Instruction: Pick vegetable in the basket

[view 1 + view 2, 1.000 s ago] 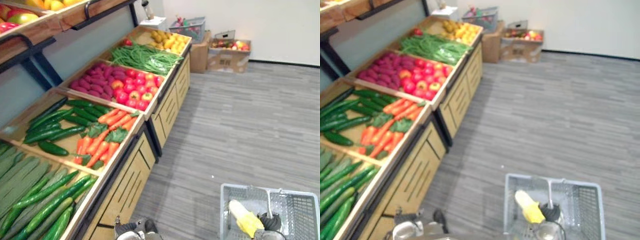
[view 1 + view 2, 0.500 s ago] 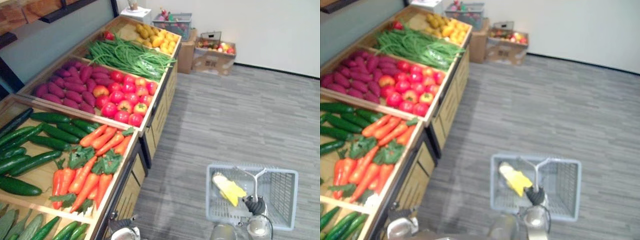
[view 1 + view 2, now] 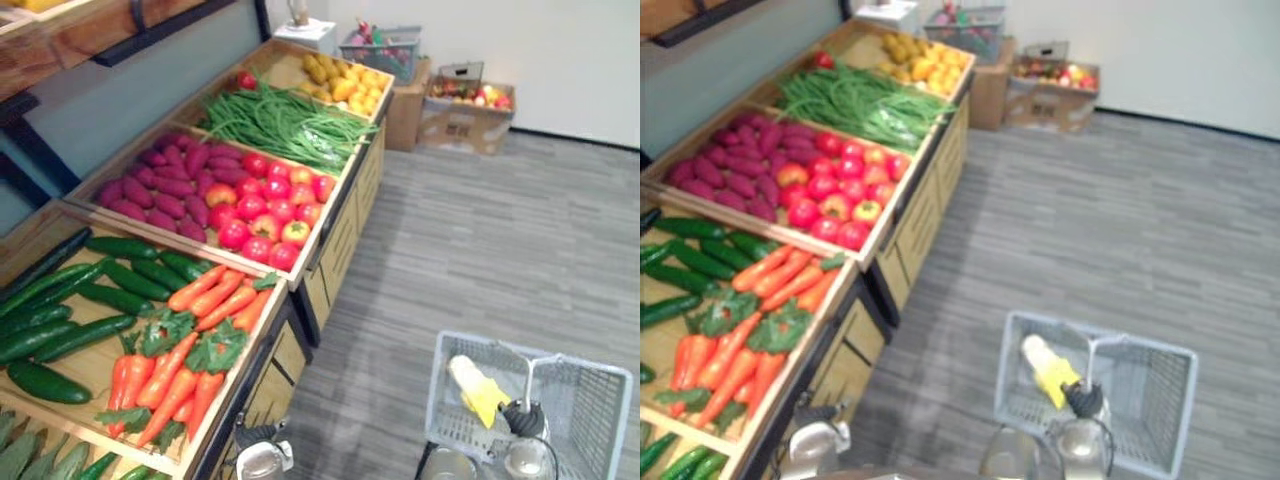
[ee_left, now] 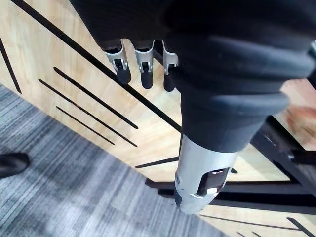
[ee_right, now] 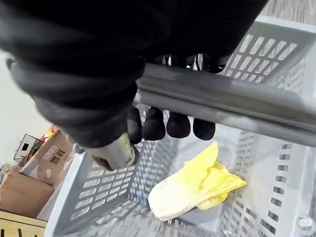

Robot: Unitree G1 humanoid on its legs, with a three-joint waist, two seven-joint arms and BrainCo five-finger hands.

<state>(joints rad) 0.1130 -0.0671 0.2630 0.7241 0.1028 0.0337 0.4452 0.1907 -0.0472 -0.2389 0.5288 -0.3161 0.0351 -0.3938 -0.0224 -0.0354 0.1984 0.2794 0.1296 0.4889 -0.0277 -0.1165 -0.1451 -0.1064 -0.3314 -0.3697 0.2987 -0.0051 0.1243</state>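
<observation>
The pale yellow cabbage [image 5: 195,185] lies on the floor of the grey basket [image 5: 98,190], below my right hand [image 5: 154,124], whose fingers are clenched round the basket's handle [image 5: 222,101]. My left hand [image 4: 144,69] hangs slack, fingers straight, just beside the wooden stand [image 4: 34,49].

Grocery shop, wooden produce bins [image 3: 300,255], shopping basket [image 3: 600,372]

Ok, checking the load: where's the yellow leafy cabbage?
Lower right of the left eye view, the yellow leafy cabbage lies inside the grey plastic basket, held by the right hand.
</observation>
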